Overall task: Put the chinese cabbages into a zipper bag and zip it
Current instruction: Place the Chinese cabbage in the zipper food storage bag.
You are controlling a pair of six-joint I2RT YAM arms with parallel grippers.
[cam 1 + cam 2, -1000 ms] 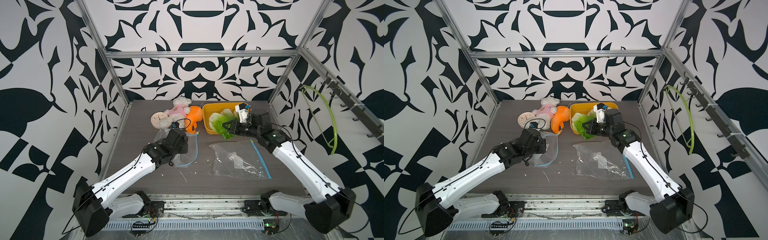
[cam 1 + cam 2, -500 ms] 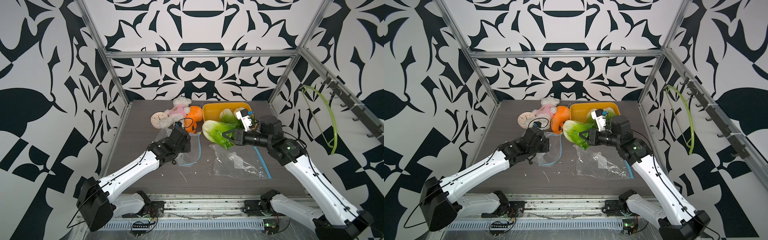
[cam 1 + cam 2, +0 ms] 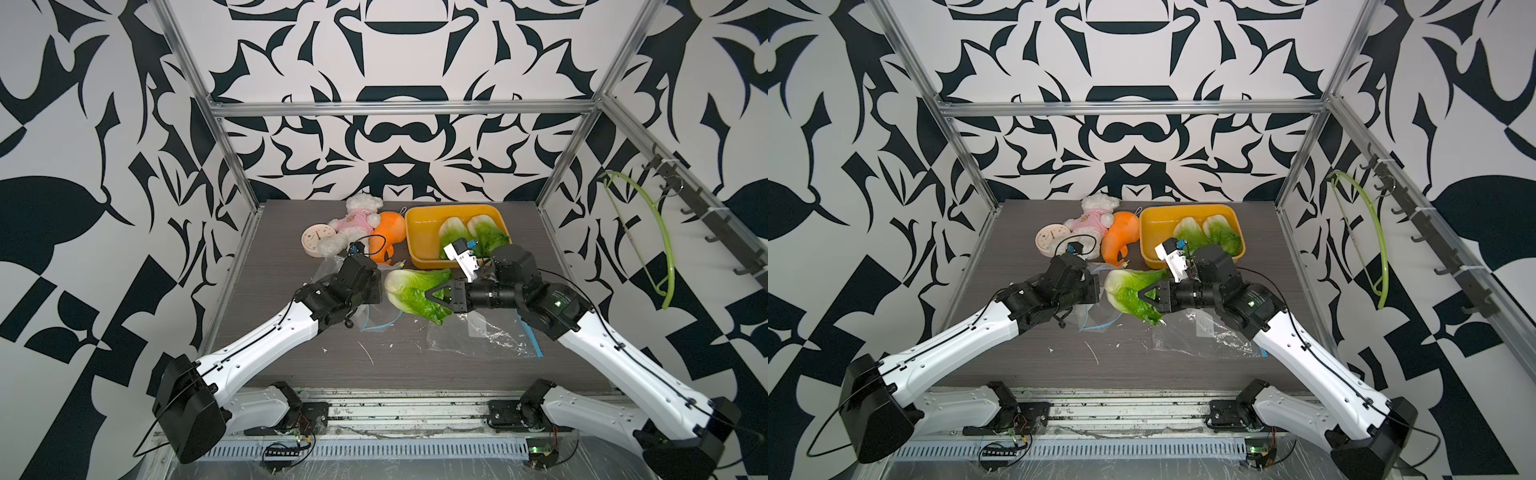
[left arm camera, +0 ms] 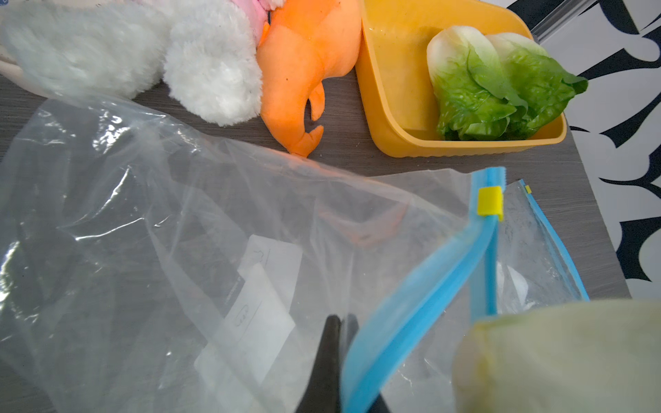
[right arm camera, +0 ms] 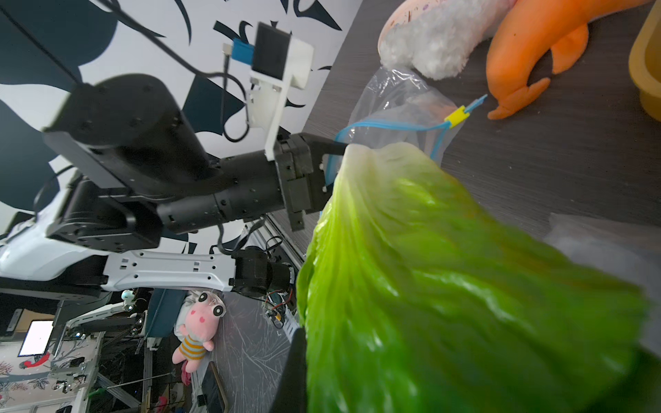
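Note:
My right gripper is shut on a chinese cabbage, white stem and frilly green leaves, held above the table with its stem end toward the left arm. The cabbage fills the right wrist view and shows as a pale blur in the left wrist view. My left gripper is shut on the blue zip edge of a clear zipper bag, whose yellow slider sits at one end of its mouth. Two more chinese cabbages lie in the yellow tray.
A second clear zipper bag lies flat under the right arm. An orange plush toy, a white teddy bear and a small round clock crowd the back left. A green hanger hangs on the right wall.
My right gripper has lifted a cabbage out of the yellow tray and carried it left and forward, up to the bag's mouth. The left arm has shifted slightly, still gripping the bag.

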